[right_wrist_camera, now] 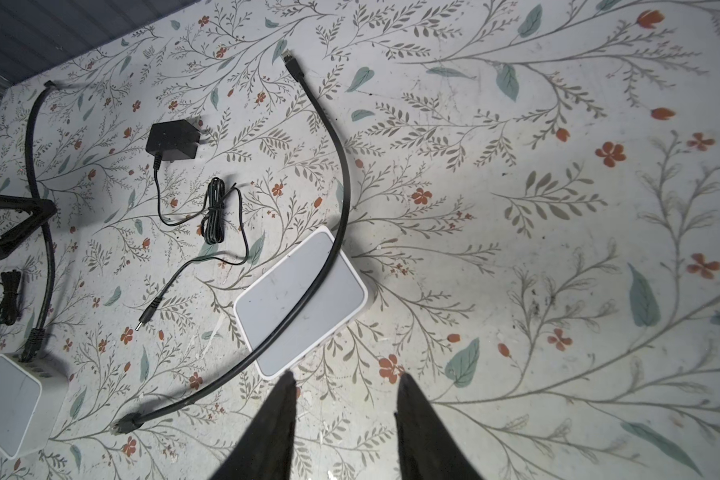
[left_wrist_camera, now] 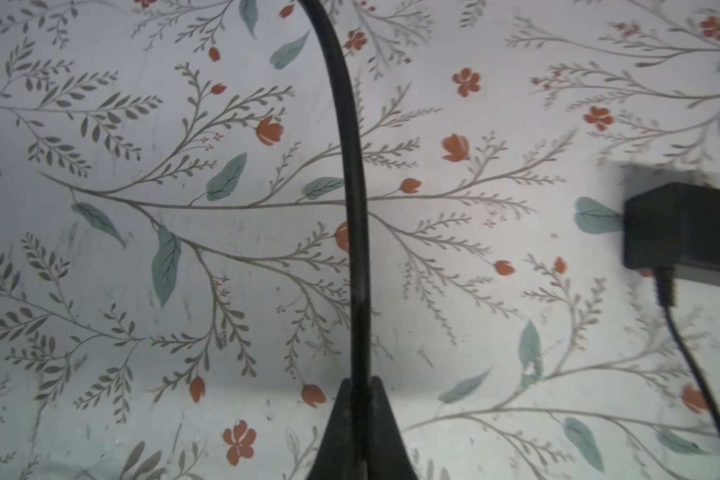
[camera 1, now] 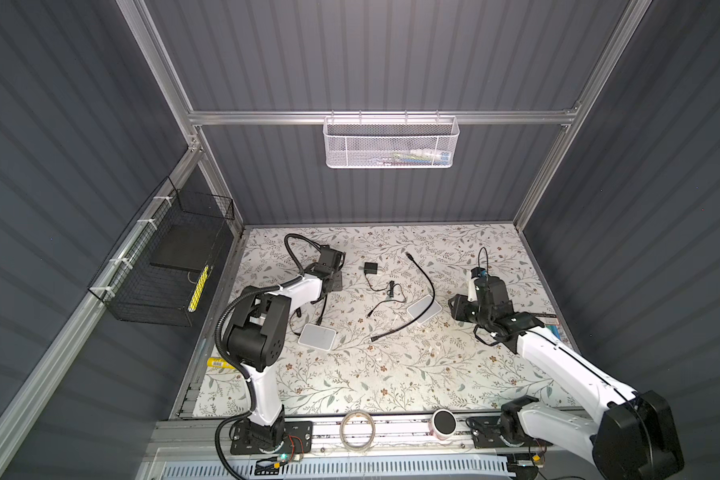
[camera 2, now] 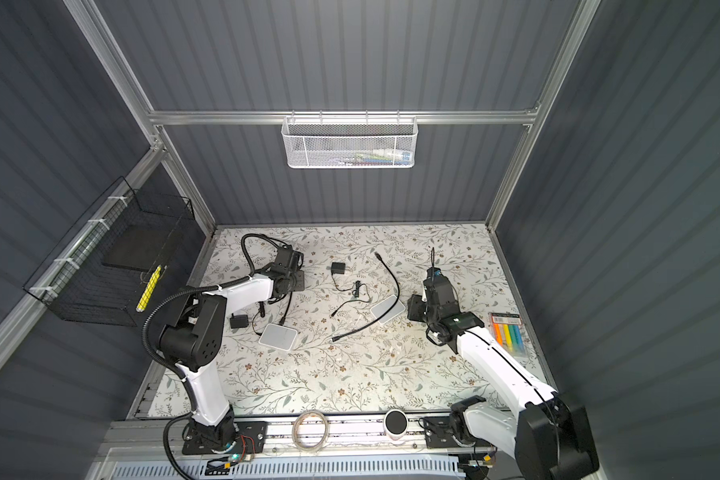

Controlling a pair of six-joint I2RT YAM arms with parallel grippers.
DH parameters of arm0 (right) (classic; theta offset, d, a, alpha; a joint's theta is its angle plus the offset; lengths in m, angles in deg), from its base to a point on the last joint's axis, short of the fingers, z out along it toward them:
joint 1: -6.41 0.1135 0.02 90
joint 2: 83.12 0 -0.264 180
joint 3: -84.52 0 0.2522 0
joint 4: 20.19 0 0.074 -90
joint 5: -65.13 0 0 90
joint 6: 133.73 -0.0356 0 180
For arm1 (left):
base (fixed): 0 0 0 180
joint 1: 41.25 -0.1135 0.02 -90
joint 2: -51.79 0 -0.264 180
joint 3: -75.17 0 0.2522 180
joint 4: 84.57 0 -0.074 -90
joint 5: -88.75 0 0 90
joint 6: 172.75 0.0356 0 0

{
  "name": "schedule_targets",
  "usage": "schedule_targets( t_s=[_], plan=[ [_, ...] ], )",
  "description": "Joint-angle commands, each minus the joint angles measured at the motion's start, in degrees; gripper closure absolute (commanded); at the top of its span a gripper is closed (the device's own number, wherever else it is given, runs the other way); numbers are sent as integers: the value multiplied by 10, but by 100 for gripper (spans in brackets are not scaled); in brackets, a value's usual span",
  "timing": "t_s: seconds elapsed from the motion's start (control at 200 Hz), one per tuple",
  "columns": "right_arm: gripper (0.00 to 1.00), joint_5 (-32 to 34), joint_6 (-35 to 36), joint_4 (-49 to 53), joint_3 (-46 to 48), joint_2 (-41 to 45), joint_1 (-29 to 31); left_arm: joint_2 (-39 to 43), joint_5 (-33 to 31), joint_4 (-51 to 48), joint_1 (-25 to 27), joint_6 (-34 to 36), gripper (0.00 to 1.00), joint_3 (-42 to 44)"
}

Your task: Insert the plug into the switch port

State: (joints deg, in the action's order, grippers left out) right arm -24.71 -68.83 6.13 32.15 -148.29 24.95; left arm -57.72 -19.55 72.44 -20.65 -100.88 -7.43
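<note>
My left gripper [left_wrist_camera: 360, 380] is shut on a thick black cable [left_wrist_camera: 352, 187] that runs away across the floral mat. In the right wrist view that cable's plug [right_wrist_camera: 32, 345] lies at the port side of a white switch [right_wrist_camera: 13, 399]; I cannot tell whether it is seated. In both top views this switch [camera 1: 316, 337] sits by the left arm. A second white switch [right_wrist_camera: 300, 299] lies mid-table with another black cable [right_wrist_camera: 341, 174] draped over it, its plug [right_wrist_camera: 127, 424] loose on the mat. My right gripper [right_wrist_camera: 346, 378] hovers open just beside that switch, empty.
A black power adapter [camera 1: 371, 268] with a thin bundled cord [camera 1: 390, 289] lies between the arms. Another adapter [camera 2: 238, 321] sits by the left arm. A marker pack [camera 2: 508, 332] is at the right edge. A tape roll [camera 1: 356, 430] and a cylinder [camera 1: 444, 422] stand on the front rail.
</note>
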Motion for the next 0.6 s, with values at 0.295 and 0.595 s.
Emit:
schedule_targets(
  t_s=[0.295, 0.595],
  plan=[
    [58, -2, 0, -5, -29, -28, 11, -44, -4, -25, -54, -47, 74, -36],
    [56, 0, 125, 130, -124, -110, 36, 10, 27, -30, -54, -6, 32, -61]
  ],
)
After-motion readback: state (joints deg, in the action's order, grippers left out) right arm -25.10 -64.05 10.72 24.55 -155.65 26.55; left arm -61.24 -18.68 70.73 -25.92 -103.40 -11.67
